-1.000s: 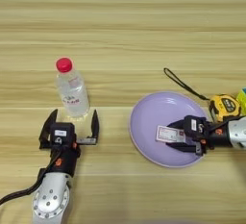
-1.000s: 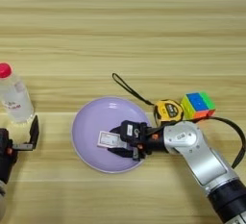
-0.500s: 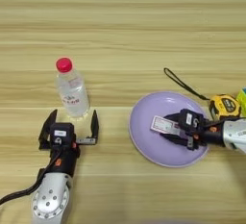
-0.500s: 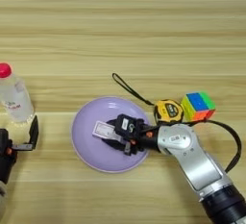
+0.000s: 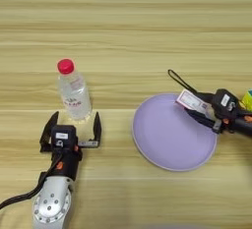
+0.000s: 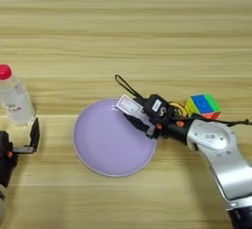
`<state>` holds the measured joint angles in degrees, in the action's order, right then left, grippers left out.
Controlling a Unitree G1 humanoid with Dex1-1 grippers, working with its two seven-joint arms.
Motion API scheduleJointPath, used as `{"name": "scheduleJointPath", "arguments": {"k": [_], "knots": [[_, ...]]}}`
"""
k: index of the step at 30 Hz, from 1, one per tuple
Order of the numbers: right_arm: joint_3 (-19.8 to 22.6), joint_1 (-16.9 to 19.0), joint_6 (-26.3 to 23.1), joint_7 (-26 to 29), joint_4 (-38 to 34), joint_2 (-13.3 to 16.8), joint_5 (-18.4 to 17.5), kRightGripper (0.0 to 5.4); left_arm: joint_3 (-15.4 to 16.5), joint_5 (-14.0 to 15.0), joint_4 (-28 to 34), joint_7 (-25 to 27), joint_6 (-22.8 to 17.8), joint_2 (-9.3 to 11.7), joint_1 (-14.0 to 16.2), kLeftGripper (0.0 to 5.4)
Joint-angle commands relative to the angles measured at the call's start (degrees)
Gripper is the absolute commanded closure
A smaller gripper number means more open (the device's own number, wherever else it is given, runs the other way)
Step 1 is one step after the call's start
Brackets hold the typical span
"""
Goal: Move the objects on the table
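Over the far right rim of the lavender plate (image 6: pixel 110 142), the small white card (image 6: pixel 129 106) with its pink-red band is sitting pinched in the right pincer (image 6: pixel 135 115) — tilted and, as far as I can judge, clear of the dish rather than lying in it. Carrying the card off the plate looks like the step in hand, so the next move is calling for a bare patch of counter (image 5: pixel 123 36), steering past the black strap (image 6: pixel 125 86) of the tape measure (image 6: pixel 178 109) just behind the pincer and the colour cube (image 6: pixel 203 105) beside it. Well apart on the other side, the left pincer (image 5: pixel 73 128) is idling with fingers spread, just in front of the red-capped bottle (image 5: pixel 73 90).
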<state>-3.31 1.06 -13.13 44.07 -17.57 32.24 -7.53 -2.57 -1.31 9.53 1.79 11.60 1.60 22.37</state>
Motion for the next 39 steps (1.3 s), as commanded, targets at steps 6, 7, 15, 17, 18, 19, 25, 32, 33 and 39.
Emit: {"name": "scheduleJointPath", "arguments": {"k": [6, 7, 15, 17, 18, 19, 25, 32, 33, 39], "knots": [[8.3, 7.4, 1.0, 2.7, -2.9, 5.9, -3.9, 3.3, -0.1, -0.2, -0.7, -0.1, -0.9, -0.1, -0.9, 0.0], [9.1, 8.1, 1.4, 3.1, -3.0, 6.7, -3.9, 3.3, 0.0, -0.2, -0.7, -0.1, -0.9, -0.1, -1.0, 0.0], [16.6, 13.2, 4.3, 5.5, 0.9, 11.0, -4.6, 3.3, -0.2, -0.4, -0.3, -0.2, -0.9, -0.3, -0.8, 0.0], [18.1, 14.2, 4.8, 6.0, 1.6, 11.7, -4.7, 3.3, -0.2, -0.4, -0.1, -0.2, -0.9, -0.3, -0.7, 0.0], [18.7, 14.7, 4.9, 6.1, 2.1, 12.0, -4.7, 3.3, -0.2, -0.4, 0.0, -0.3, -0.9, -0.3, -0.7, 0.0], [19.0, 15.0, 5.2, 6.2, 2.7, 12.3, -4.4, 3.3, -0.2, -0.4, 0.0, -0.3, -1.0, -0.4, -0.6, 0.0], [19.0, 17.2, 6.6, 6.8, 5.1, 12.5, -3.7, 3.3, -0.1, -0.3, 0.2, -0.3, -1.1, -0.4, -0.4, 0.0], [17.7, 17.7, 7.6, 4.3, 10.9, 12.0, -0.2, 3.3, -0.1, -0.2, 0.6, -0.2, -1.2, -0.4, -0.2, 0.0], [17.3, 17.7, 7.6, 3.8, 11.4, 11.9, 0.4, 3.3, 0.0, -0.2, 0.6, -0.1, -1.2, -0.3, -0.1, 0.0], [14.9, 16.4, 9.3, 1.9, 15.9, 11.3, 3.2, 3.3, 0.1, -0.1, 0.3, 0.0, -1.1, -0.2, -0.2, 0.0]]}}
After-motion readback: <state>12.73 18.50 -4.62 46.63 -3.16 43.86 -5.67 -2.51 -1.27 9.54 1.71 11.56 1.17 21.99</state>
